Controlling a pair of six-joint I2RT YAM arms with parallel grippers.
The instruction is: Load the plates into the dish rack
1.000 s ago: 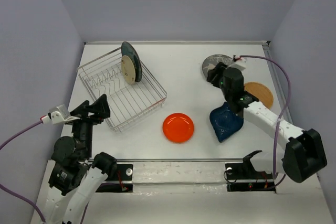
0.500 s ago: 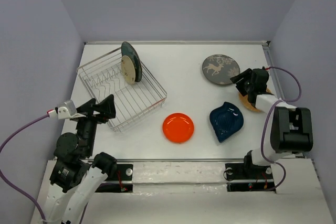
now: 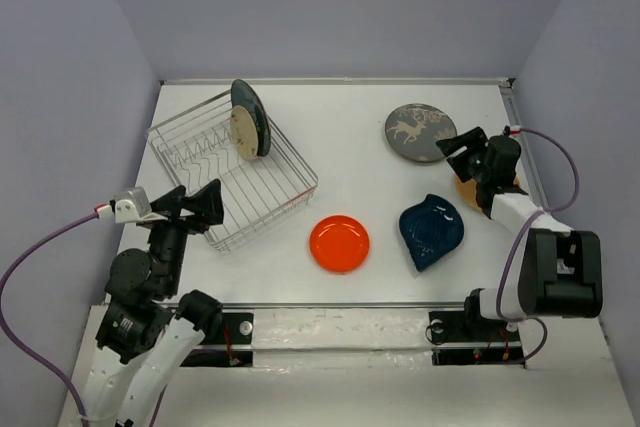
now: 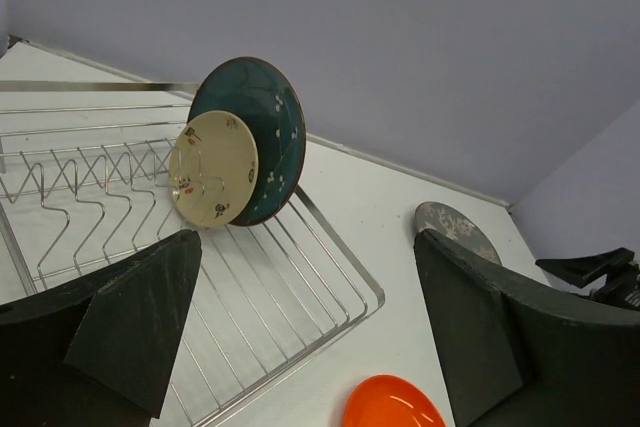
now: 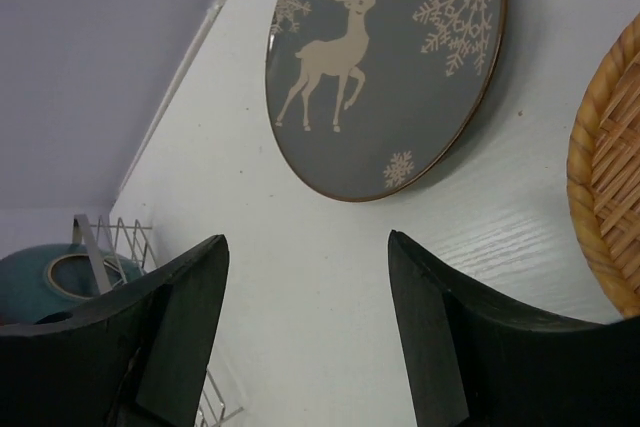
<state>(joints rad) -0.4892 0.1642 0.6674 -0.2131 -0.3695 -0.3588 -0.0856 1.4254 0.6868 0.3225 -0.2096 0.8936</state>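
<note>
Right, both of my grippers are empty at this moment. My left gripper [image 4: 305, 247] has its fingers spread wide with nothing between them, and it hangs over the near-left edge of the dish rack [image 3: 310, 184], which sits on the left side of the white table [image 3: 350, 137].

Two plates stand on edge among the tines near the rack's far corner. The large teal plate [image 4: 270, 117] is behind and the small cream plate [image 4: 213, 169] is in front, overlapping it. They look to be touching, though I can't be sure from this angle.

Over on the right, my right gripper [image 5: 305, 247] is spread apart too and holds nothing. It points at the grey deer plate [image 5: 385, 67], which lies flat on the table toward the far right, just beyond my fingertips. The tan woven plate [image 5: 612, 207] lies just beside the deer plate, under my right wrist, and in the overhead view my arm hides most of it.

The dark blue leaf-shaped plate [image 3: 431, 231] lies flat nearer the front, close to the tan one. The orange plate [image 3: 339, 243] lies flat near the middle front of the table, between the rack and the blue plate, apart from both.
</note>
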